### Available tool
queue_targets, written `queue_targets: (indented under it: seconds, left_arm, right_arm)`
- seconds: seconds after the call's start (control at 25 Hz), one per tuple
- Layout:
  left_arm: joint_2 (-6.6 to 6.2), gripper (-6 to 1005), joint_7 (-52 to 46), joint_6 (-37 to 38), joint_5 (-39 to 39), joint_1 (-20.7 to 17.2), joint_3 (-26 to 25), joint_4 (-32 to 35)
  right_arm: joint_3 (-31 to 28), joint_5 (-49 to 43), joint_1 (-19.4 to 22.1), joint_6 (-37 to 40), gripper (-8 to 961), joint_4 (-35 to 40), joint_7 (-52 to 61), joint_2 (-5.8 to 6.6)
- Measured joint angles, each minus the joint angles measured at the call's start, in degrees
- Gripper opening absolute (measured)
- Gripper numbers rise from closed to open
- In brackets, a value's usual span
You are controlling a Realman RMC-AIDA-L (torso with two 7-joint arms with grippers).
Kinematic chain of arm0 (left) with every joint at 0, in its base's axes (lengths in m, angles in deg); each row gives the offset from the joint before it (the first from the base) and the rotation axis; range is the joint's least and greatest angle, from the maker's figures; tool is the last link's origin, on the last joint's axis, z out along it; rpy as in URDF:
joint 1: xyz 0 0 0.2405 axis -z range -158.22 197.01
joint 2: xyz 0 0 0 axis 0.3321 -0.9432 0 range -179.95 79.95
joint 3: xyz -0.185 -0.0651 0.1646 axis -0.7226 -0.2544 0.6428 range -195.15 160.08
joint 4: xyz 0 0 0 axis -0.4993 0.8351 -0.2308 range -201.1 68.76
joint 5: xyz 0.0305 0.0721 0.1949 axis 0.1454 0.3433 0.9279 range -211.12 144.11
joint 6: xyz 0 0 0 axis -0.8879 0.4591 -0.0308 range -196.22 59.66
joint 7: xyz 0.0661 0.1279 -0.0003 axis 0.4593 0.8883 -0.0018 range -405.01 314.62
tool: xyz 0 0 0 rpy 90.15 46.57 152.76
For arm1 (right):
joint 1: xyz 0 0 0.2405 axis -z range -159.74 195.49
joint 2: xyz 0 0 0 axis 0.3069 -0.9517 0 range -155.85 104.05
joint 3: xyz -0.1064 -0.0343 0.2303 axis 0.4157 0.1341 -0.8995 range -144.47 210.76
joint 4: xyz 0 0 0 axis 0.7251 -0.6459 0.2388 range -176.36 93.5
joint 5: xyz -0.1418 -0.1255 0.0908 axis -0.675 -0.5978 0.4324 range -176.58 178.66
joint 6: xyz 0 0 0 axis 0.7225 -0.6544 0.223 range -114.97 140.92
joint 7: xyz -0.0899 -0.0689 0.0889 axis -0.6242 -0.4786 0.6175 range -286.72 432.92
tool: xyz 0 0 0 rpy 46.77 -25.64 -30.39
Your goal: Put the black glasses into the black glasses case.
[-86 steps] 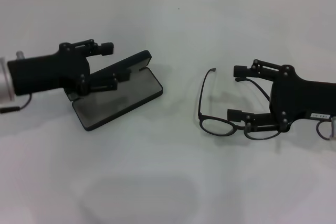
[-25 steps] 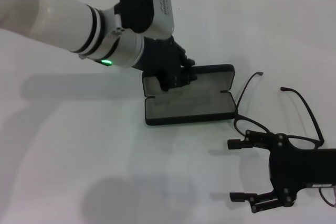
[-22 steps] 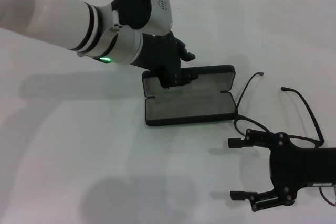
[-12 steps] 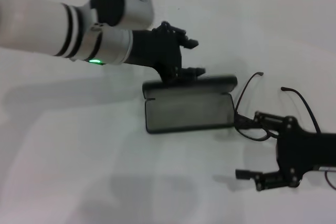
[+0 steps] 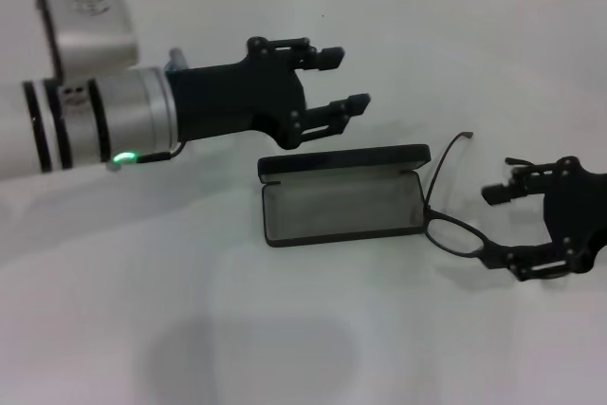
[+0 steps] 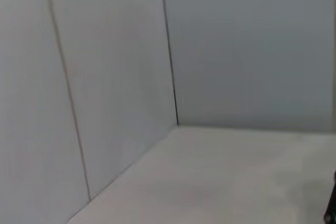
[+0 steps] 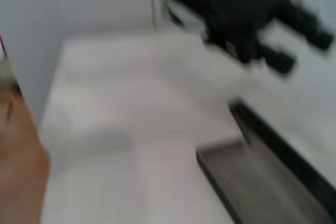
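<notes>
The black glasses case [image 5: 341, 212] lies open in the middle of the table, grey lining up, with its lid [image 5: 343, 159] standing along the far side. It also shows in the right wrist view as the case [image 7: 262, 182]. My left gripper [image 5: 343, 78] hovers open just behind and above the lid, touching nothing. The black glasses [image 5: 457, 235] lie right of the case, one lens near its corner and a temple arm [image 5: 446, 154] pointing away. My right gripper [image 5: 501, 231] is open, its fingers straddling the right part of the frame.
The white table [image 5: 285, 329] runs to a tiled wall at the back. In the left wrist view only wall panels [image 6: 105, 77] and a bare tabletop show. The left gripper [image 7: 247, 19] appears blurred in the right wrist view.
My left gripper has come off the case lid and drawn back to the left, higher. The right gripper has moved away from me, up to the glasses frame.
</notes>
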Motion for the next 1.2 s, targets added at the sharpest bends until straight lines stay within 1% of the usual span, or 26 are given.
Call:
queue_targets:
  seconds: [0.04, 0.12, 0.16, 0.2, 0.24, 0.28, 0.4, 0.56, 0.76, 0.96, 1.2]
  left_arm:
    - [-0.03, 576, 1.77, 1.01, -2.15, -0.07, -0.61, -2.06]
    - [-0.04, 576, 3.67, 2.86, -3.94, 0.00, -2.05, -4.59]
    - [-0.05, 576, 4.32, 4.18, -4.32, 0.18, -3.36, -6.06]
    - [-0.05, 576, 4.32, 4.18, -4.32, 0.18, -3.36, -6.06]
    - [-0.11, 576, 4.70, 6.27, -4.54, 0.57, -5.58, -7.95]
    - [-0.15, 576, 4.73, 7.23, -4.51, 0.76, -6.63, -8.70]
    - [-0.19, 576, 5.20, 8.67, -4.51, 0.96, -8.29, -9.79]
    - [-0.16, 576, 5.83, 9.02, -4.53, 0.95, -8.83, -10.07]
    - [-0.16, 576, 5.92, 9.07, -4.51, 0.76, -8.86, -10.24]
    - [-0.18, 576, 6.01, 9.10, -4.48, 0.60, -8.88, -10.37]
    - [-0.20, 576, 6.03, 9.14, -4.48, 0.48, -8.89, -10.40]
  right_arm:
    - [1.11, -3.73, -0.72, 0.27, 833, 3.77, 5.06, -0.22]
    - [4.19, -10.47, -2.64, 0.58, 808, 8.59, 13.81, -0.30]
    - [5.65, -13.03, -3.51, 0.54, 795, 9.60, 16.73, -0.32]
    - [7.60, -16.25, -4.79, 0.31, 782, 10.78, 20.58, -0.32]
    - [9.40, -18.78, -5.96, 0.03, 769, 11.22, 23.43, -0.36]
    - [10.95, -20.68, -7.12, -0.30, 757, 11.14, 25.63, -0.40]
    - [15.29, -24.32, -9.45, -1.18, 731, 10.15, 30.15, -0.62]
    - [20.79, -26.41, -10.04, -3.92, 732, 9.74, 33.49, -0.68]
    - [23.76, -26.87, -10.48, -4.90, 721, 8.59, 34.15, -0.78]
    - [24.27, -28.04, -10.61, -5.80, 529, 7.54, 34.70, -0.87]
    - [25.49, -27.83, -10.25, -10.19, 310, 7.02, 34.48, -0.89]
